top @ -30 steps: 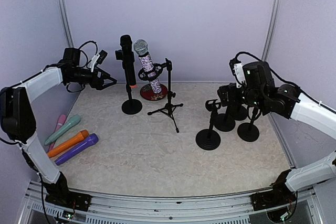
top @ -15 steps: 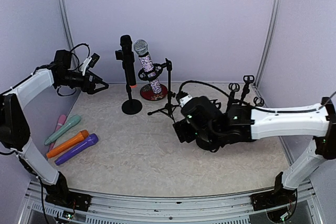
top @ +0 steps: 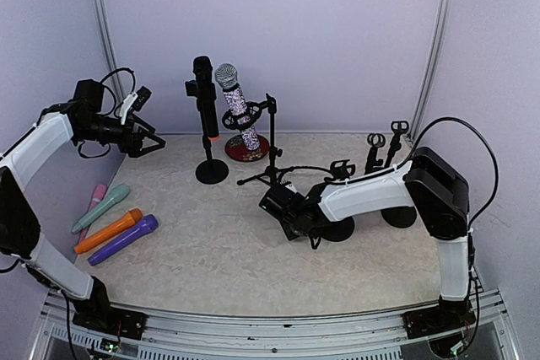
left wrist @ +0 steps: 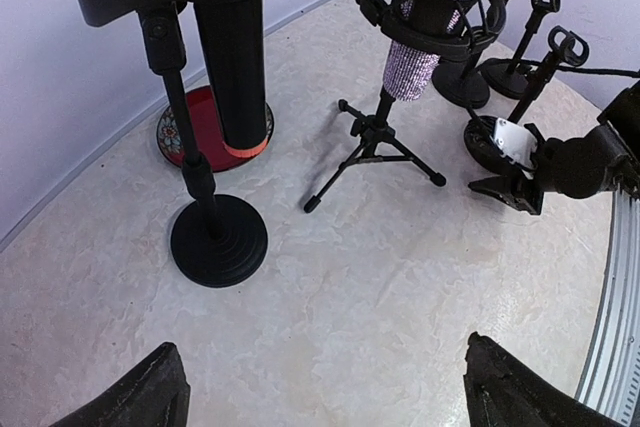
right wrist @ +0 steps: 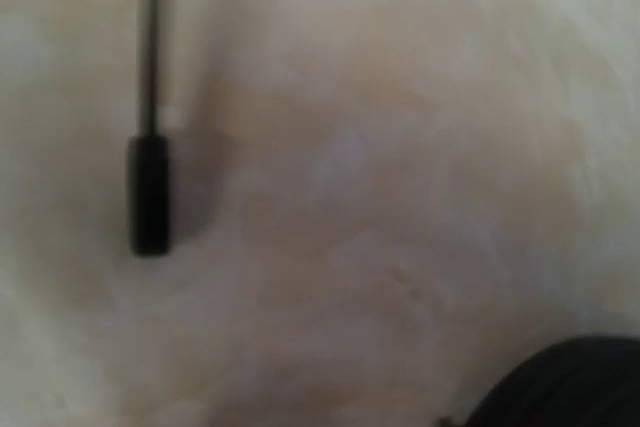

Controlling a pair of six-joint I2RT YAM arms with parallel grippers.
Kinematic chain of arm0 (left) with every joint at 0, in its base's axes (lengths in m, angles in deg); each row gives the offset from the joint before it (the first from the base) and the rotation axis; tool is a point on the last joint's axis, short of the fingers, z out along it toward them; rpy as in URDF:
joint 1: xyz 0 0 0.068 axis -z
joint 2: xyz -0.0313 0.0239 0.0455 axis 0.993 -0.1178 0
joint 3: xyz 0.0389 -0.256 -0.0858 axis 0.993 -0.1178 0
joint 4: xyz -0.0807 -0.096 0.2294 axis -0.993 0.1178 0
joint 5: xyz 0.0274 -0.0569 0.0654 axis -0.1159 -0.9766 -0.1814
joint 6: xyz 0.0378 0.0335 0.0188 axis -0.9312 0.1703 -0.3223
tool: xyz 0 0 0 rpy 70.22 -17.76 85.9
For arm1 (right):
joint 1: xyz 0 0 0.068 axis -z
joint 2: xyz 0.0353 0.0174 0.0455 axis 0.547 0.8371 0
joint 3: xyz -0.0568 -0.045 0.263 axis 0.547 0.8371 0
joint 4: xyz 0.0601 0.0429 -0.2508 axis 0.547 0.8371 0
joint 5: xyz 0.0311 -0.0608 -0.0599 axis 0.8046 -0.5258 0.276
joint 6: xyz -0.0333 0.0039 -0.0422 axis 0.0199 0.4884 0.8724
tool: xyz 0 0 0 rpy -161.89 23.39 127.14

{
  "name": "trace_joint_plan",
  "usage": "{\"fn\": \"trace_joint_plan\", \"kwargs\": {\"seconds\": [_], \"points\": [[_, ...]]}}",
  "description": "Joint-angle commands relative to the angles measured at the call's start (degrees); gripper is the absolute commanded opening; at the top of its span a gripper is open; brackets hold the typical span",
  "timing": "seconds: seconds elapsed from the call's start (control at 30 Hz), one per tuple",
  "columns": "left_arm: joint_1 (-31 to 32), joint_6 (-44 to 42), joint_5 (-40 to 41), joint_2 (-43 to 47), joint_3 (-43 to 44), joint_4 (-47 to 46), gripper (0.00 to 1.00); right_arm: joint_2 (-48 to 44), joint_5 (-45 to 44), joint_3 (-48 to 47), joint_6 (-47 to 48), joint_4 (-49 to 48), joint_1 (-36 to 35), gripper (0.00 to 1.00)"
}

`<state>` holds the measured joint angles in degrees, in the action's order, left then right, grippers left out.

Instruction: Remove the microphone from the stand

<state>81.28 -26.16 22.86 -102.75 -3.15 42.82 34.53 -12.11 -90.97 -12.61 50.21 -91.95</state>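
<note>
The marbled tabletop [top: 219, 250] carries the right arm [top: 371, 191], folded low across its middle. The right claw [top: 275, 203] sits just above the surface near the tripod stand [top: 270, 176], and I cannot tell whether it is wide or narrow. Near the far left corner the left claw [top: 155, 142] hangs spread wide, empty. By the far edge the black microphone [top: 203, 94] stands clipped upright in its round-based stand [top: 212, 171], a sparkly microphone [top: 234, 99] beside it.

Even, soft, bright light with faint shadows; right wrist view heavily blurred, perhaps motion smear.
</note>
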Motion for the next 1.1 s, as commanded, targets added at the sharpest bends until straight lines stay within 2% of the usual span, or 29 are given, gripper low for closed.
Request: {"fn": "trace_joint_plan", "kwargs": {"seconds": [0.0,0.07,0.17,0.43,0.63,0.7,0.8,0.87,0.97,1.07], "points": [[-0.3,-1.64,0.15,1.65,-0.1,2.13,0.93,0.82,-0.82,2.6,-2.34,2.1,1.13,0.39],[-0.17,-1.98,0.61,1.94,-0.08,2.05,0.93,-0.23,-0.44,5.95,-3.09,1.91,2.09,0.31],[-0.15,-1.82,0.73,1.89,0.29,2.25,0.93,-2.36,0.86,11.27,-4.9,2.13,3.73,0.27],[0.52,-1.83,1.26,0.04,2.48,2.97,0.93,-12.66,4.21,27.38,-11.58,-1.87,8.25,0.24],[1.58,-0.81,1.04,-1.91,2.09,1.18,0.93,-17.93,2.09,27.02,-11.35,0.49,9.39,0.26],[2.26,-0.22,1.19,-3.27,2.3,-0.77,0.92,-21.51,2.75,26.44,-9.76,-0.89,8.95,0.32],[3.01,2.24,1.38,-6.41,4.2,-4.46,0.91,-26.62,4.3,25.08,-4.19,-6.8,5.89,0.48],[3.74,4.12,0.92,-9.39,6.8,-6.47,0.88,-27.24,6.43,22.83,-0.23,-11.15,3.82,0.61],[5.24,5.87,1.07,-14.4,10.81,-8.89,0.86,-25.37,7.54,16.48,1.58,-9.89,1.65,0.74],[6.24,5.58,1.25,-19.3,14.81,-10.6,0.84,-26.2,9.43,14.05,3.21,-12.28,0.02,0.78]]}}
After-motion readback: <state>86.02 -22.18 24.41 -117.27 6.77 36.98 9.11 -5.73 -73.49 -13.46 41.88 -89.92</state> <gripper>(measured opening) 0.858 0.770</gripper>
